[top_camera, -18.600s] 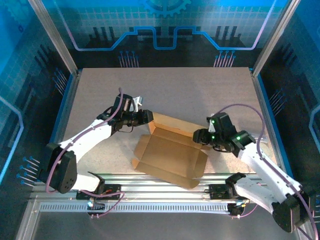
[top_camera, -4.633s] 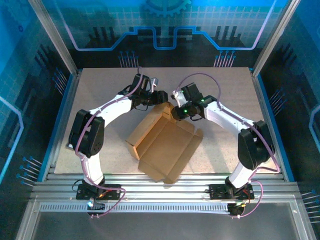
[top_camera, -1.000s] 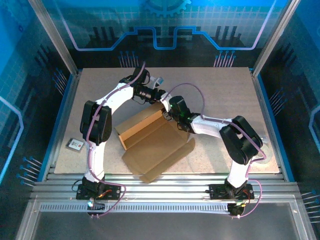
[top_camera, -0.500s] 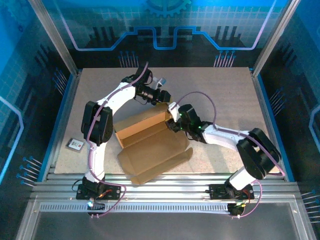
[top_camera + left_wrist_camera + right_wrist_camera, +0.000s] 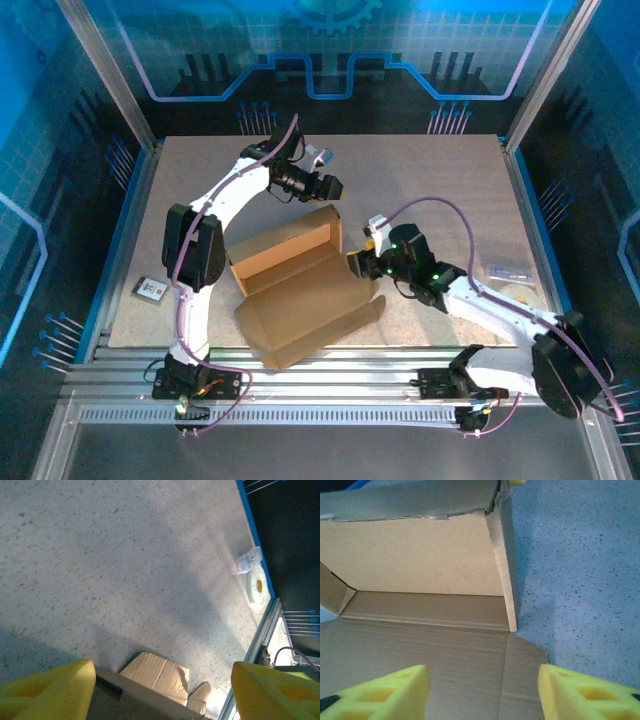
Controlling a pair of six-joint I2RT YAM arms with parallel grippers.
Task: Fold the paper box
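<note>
The paper box (image 5: 300,285) lies askew on the worktop (image 5: 430,180), a little left of centre and toward the near edge. Its far long wall and right end wall (image 5: 502,560) stand up, and a wide panel lies flat toward the near edge. The right gripper (image 5: 362,263) is just beside the box's right end. Its jaws are spread and empty, with the yellow fingers (image 5: 395,690) over the flat panel. The left gripper (image 5: 330,187) hangs beyond the box's far right corner, clear of the cardboard, jaws wide and empty. A small card (image 5: 150,289) lies near the left edge. A white packet (image 5: 249,560) and a tape roll (image 5: 259,585) lie at the right edge.
</note>
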